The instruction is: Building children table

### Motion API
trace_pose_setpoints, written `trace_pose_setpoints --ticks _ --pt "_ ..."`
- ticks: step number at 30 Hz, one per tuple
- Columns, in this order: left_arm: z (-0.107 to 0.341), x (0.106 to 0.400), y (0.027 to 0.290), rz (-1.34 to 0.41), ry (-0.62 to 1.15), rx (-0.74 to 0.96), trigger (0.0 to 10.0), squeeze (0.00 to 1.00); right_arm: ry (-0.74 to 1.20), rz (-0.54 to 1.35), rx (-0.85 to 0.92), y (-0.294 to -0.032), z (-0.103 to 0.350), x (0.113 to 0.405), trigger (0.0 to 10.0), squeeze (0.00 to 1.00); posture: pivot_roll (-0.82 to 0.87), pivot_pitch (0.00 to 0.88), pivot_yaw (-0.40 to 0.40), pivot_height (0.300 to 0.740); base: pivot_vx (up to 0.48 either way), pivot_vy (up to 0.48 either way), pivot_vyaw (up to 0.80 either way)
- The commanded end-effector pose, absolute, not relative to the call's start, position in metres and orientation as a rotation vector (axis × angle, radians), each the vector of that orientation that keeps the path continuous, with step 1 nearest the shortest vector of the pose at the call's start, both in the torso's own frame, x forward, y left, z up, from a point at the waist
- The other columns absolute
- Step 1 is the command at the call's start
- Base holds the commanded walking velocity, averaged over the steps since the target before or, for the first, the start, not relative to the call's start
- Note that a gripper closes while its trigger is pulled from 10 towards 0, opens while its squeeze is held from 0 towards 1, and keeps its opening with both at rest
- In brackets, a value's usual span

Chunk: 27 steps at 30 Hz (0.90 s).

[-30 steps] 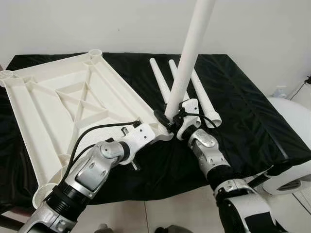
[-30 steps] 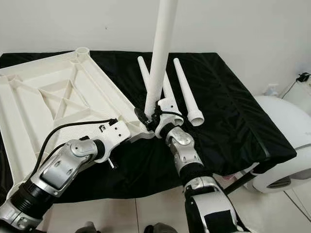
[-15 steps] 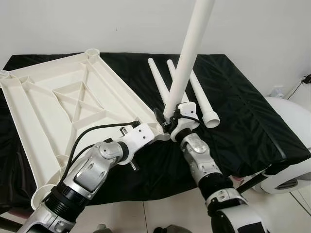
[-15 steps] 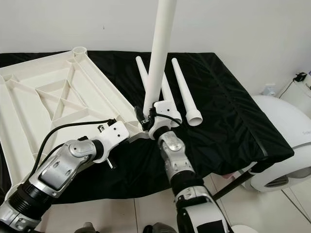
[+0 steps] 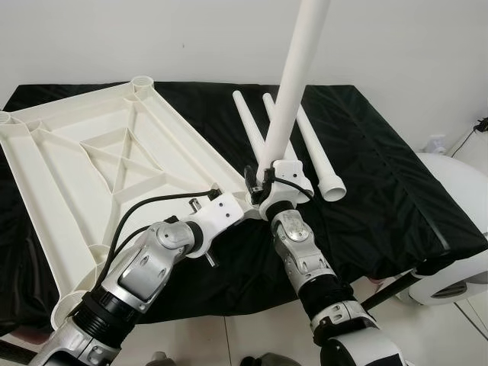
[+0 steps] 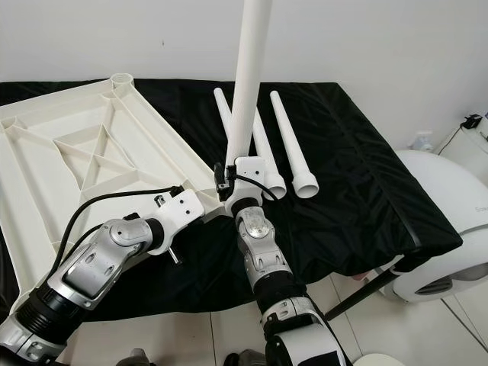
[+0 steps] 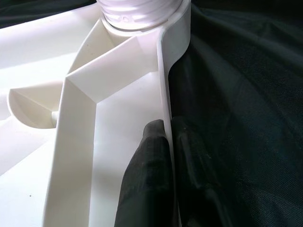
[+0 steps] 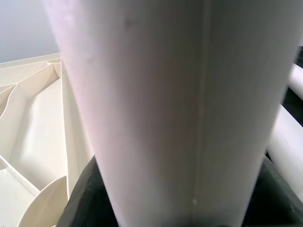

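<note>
The white tabletop [image 5: 99, 160] lies upside down on the black-covered table [image 5: 381, 191], ribs up, with round sockets at its corners. My left gripper [image 5: 248, 204] is shut on the tabletop's rim [image 7: 165, 85] beside the near right corner socket [image 7: 142, 9], one finger [image 7: 147, 170] inside the rim and one outside. My right gripper [image 5: 267, 181] is shut on a long white leg [image 5: 293, 84] that stands nearly upright with its lower end at that socket. Up close the leg [image 8: 161, 94] sits between the dark fingers [image 8: 85, 198]. Three more legs [image 6: 293, 145] lie on the cloth behind.
The table's front edge runs just below both grippers, with tiled floor [image 5: 229, 335] beneath. A white rounded appliance [image 5: 457, 267] stands at the table's right corner. A white wall [image 5: 152, 38] closes the back. Bare black cloth [image 5: 381, 152] lies right of the legs.
My right forearm has swung left beneath the gripper, and the held leg now stands straighter over the corner socket. The left gripper has stayed on the rim.
</note>
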<state>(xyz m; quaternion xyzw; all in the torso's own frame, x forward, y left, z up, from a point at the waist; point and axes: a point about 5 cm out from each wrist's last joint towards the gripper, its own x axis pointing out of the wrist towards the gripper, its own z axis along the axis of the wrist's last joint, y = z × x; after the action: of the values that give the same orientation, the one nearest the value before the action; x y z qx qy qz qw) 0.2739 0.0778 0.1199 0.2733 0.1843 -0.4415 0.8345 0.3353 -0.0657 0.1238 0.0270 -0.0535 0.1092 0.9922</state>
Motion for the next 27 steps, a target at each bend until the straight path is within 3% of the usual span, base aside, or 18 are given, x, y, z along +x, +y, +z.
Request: trace_pose_setpoints --ticks 1,2,3,17,18,22,27 --pt "0.106 0.26 0.072 -1.022 0.435 0.572 10.0 0.0 -0.107 0.074 0.063 -0.097 0.123 0.338 10.0 0.18 0.04 0.0 -0.102 0.74 0.0 0.0 0.0" --pt "0.106 0.26 0.072 -1.022 0.435 0.573 10.0 0.0 -0.11 0.075 0.063 -0.1 0.123 0.338 10.0 0.18 0.04 0.0 -0.102 0.74 0.0 0.0 0.0" --pt "0.105 0.26 0.072 -1.022 0.435 0.573 10.0 0.0 -0.114 0.091 0.073 -0.104 0.122 0.337 10.0 1.0 0.04 0.0 -0.103 0.74 0.0 0.0 0.0" --pt "0.106 0.261 0.07 -1.026 0.432 0.573 10.0 0.0 -0.109 0.297 0.048 -0.129 0.119 0.334 10.0 1.0 0.03 0.0 -0.097 0.74 0.0 0.0 0.0" --pt "0.106 0.261 0.07 -1.026 0.433 0.573 10.0 0.0 -0.105 0.338 0.026 -0.13 0.119 0.334 10.0 0.0 0.03 0.0 -0.097 0.74 0.0 0.0 0.0" --pt "0.105 0.261 0.07 -1.026 0.433 0.574 10.0 0.0 -0.104 0.386 0.008 -0.131 0.118 0.334 10.0 0.0 0.03 0.0 -0.095 0.74 0.0 0.0 0.0" --pt "0.106 0.261 0.071 -1.023 0.433 0.574 10.0 0.0 -0.064 0.617 -0.047 -0.134 0.115 0.331 10.0 0.0 0.04 0.0 -0.093 0.74 0.0 0.0 0.0"
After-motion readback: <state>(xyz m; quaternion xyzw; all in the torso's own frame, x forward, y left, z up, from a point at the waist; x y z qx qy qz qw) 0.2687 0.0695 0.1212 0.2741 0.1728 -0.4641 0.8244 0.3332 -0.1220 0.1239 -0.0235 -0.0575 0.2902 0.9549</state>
